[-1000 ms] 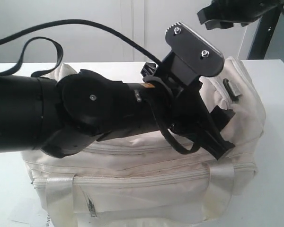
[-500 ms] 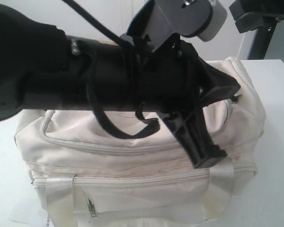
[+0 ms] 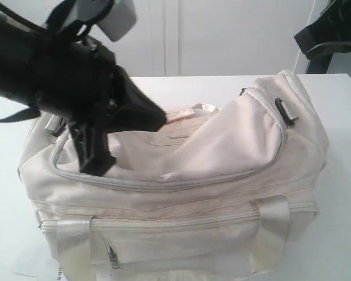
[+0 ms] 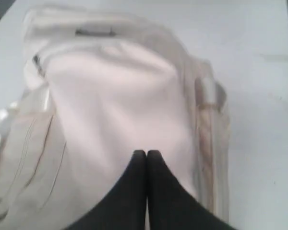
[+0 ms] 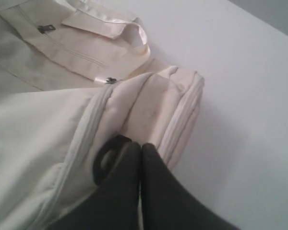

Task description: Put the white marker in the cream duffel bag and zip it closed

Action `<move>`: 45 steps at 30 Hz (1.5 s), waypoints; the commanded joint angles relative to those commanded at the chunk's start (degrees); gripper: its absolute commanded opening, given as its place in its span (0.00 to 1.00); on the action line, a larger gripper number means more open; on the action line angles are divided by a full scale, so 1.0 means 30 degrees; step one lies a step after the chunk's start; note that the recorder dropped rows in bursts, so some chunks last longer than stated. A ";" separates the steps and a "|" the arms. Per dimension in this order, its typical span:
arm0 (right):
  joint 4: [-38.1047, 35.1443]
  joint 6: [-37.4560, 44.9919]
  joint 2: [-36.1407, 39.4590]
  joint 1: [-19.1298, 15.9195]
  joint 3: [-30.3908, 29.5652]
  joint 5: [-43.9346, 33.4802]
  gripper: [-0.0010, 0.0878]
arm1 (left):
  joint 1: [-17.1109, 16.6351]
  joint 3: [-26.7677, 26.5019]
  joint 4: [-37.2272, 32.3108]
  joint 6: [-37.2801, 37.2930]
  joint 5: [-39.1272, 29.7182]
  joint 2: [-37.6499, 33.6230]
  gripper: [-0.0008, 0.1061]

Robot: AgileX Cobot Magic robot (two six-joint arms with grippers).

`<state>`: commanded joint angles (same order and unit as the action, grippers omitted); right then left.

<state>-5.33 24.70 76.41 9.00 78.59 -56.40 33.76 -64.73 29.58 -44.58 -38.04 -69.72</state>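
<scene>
Where it sits on the white table (image 3: 345,193), the cream duffel bag (image 3: 210,199) looks soft and rumpled: front zip pocket (image 3: 164,246) low on the left, curved top flap (image 3: 222,140) creased and bunched across the middle, grey buckle (image 3: 285,109) at the right end. Left gripper (image 4: 146,154): over the flap's left part, jaws pressed together, tips above cream fabric; contact and any pinch unclear. Right gripper (image 5: 141,145): jaws pressed together, nothing seen between them, held clear above the bag's right end.
</scene>
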 joint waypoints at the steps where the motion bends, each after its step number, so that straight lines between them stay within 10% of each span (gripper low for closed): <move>1: 0.0921 -0.0498 0.0045 -0.0036 0.0000 0.0071 0.01 | -0.0624 0.0000 -0.0564 0.0952 -0.0238 0.0232 0.01; 13: 0.2930 -0.4232 -0.0115 -0.3323 -0.0006 0.0114 0.01 | -0.5476 0.0000 -0.8711 0.9821 -0.4931 0.1395 0.01; 23: 0.2666 -0.4469 -0.4359 -0.3600 -0.3202 0.2441 0.01 | -0.5694 0.0210 -1.1652 1.2867 -0.5755 0.3743 0.01; 45: 0.1296 -0.4981 -1.5560 -0.3600 -1.3417 1.2031 0.01 | -0.5694 0.8965 -1.1524 1.5088 0.4056 1.2489 0.01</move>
<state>-1.44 9.76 29.73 -1.80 38.34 -20.31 16.68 -37.84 -4.99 0.68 -25.88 -32.25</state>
